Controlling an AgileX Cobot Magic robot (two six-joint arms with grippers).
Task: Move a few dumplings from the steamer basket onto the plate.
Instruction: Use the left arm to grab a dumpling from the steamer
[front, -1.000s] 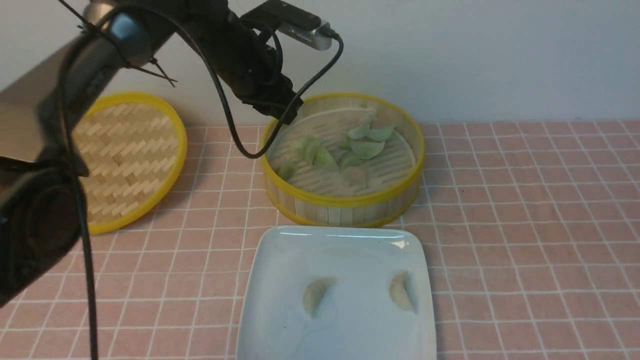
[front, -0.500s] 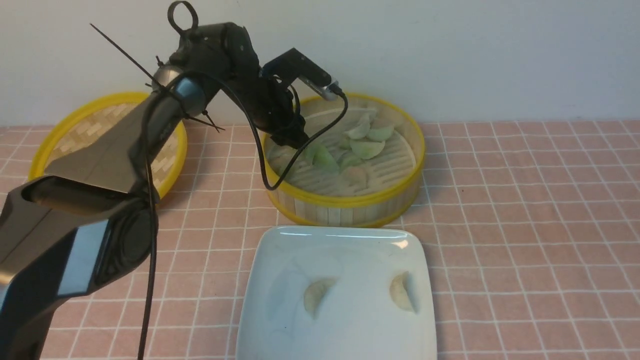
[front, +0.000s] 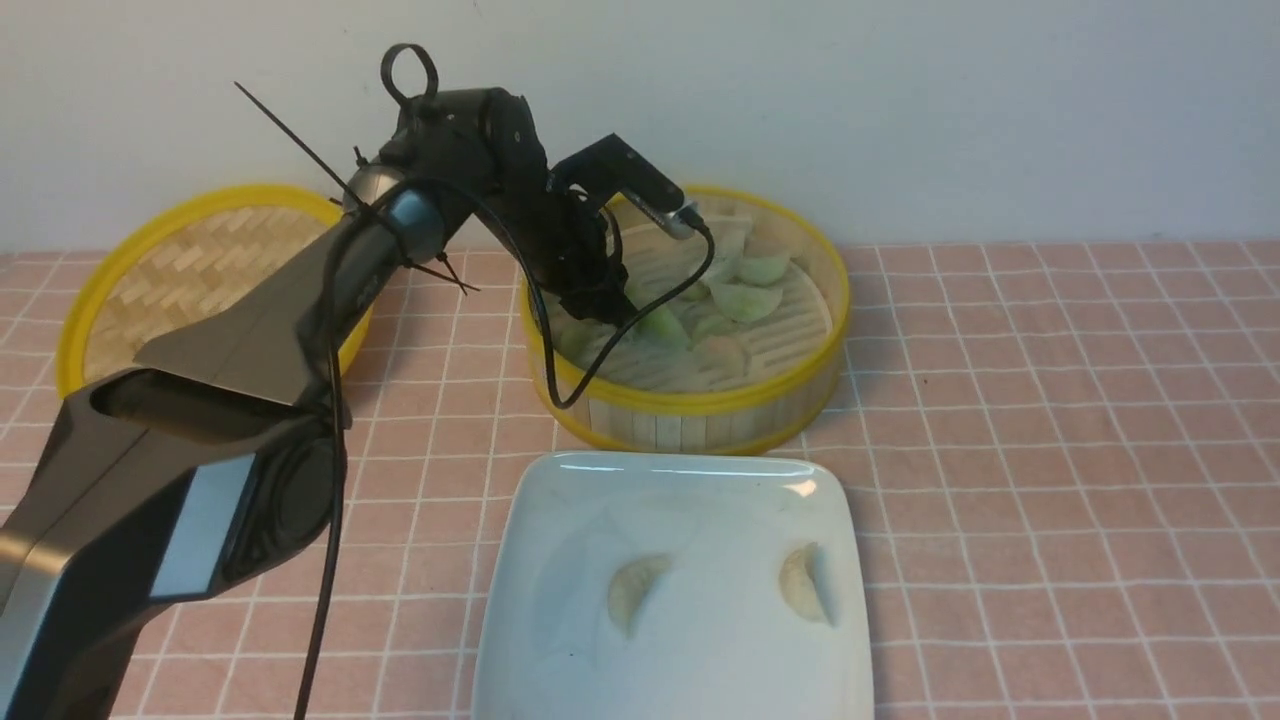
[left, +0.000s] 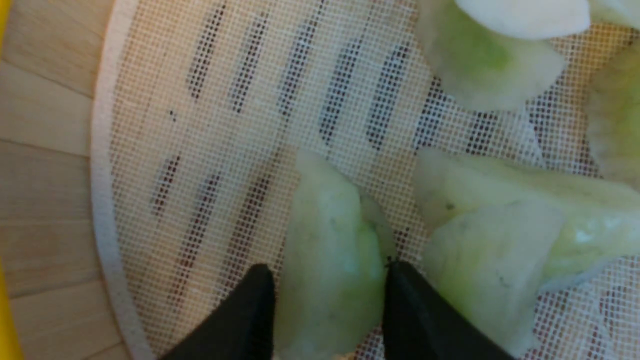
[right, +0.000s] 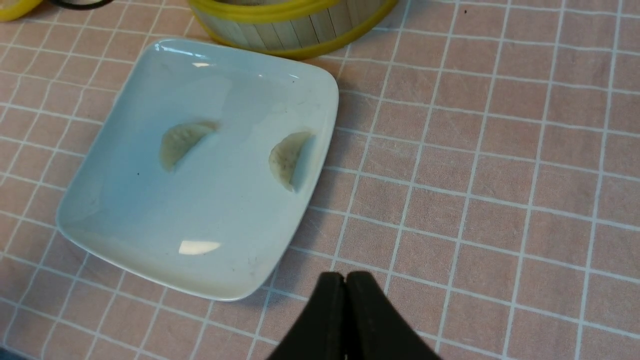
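Left hand (left: 330, 280): fingers parted, one on either side of a pale green dumpling (left: 332, 250) inside the steamer basket (front: 700, 403); whether they grip it cannot be determined. Other dumplings (front: 745, 300) lie on the basket's slatted floor. Nearer the camera, the white plate (front: 700, 670) bears two dumplings, spaced apart. Right hand (right: 345, 280): clenched, above the tiled surface (right: 475, 200).

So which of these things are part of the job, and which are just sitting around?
Part of the job:
- the steamer basket
- the dumplings in it
- the white plate
- the two dumplings on the plate
- the left gripper, down among the dumplings in the basket

Just lying about:
- the woven yellow-rimmed lid
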